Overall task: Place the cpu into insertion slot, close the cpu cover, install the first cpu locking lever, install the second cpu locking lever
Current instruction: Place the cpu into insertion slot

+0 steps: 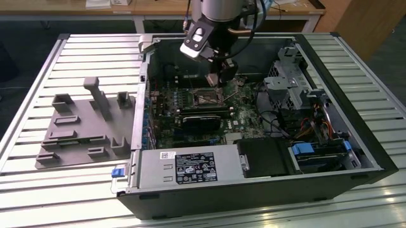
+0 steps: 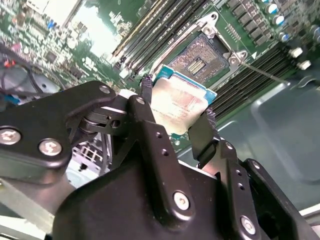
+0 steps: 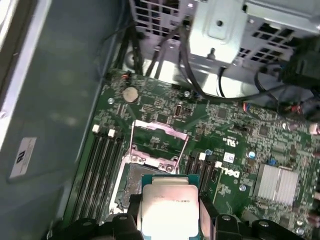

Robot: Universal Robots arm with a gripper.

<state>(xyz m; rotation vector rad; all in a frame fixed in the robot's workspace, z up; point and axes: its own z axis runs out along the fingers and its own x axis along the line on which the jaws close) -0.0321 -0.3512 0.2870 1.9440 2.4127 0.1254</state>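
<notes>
My gripper (image 2: 179, 107) is shut on the cpu (image 2: 182, 102), a flat square chip with a pale silver top, held by two opposite edges between the black fingers (image 2: 146, 89). In the first wrist view the cpu (image 3: 167, 207) hangs just above and slightly off the open insertion slot (image 3: 130, 184) on the green motherboard. The cpu cover (image 3: 157, 142), a thin silvery frame, stands swung open at the slot's far side. In the exterior view the gripper (image 1: 219, 80) reaches down into the open computer case, close above the slot (image 1: 206, 98). A thin locking lever (image 2: 265, 73) lies beside the slot (image 2: 197, 60).
The case walls (image 1: 142, 95) surround the board. A drive cage (image 1: 288, 80) and cables stand toward the exterior view's right, a power supply (image 1: 190, 168) at the front, and a black block (image 1: 203, 118) near the slot. A grey fixture plate (image 1: 82, 128) lies outside on the slatted table.
</notes>
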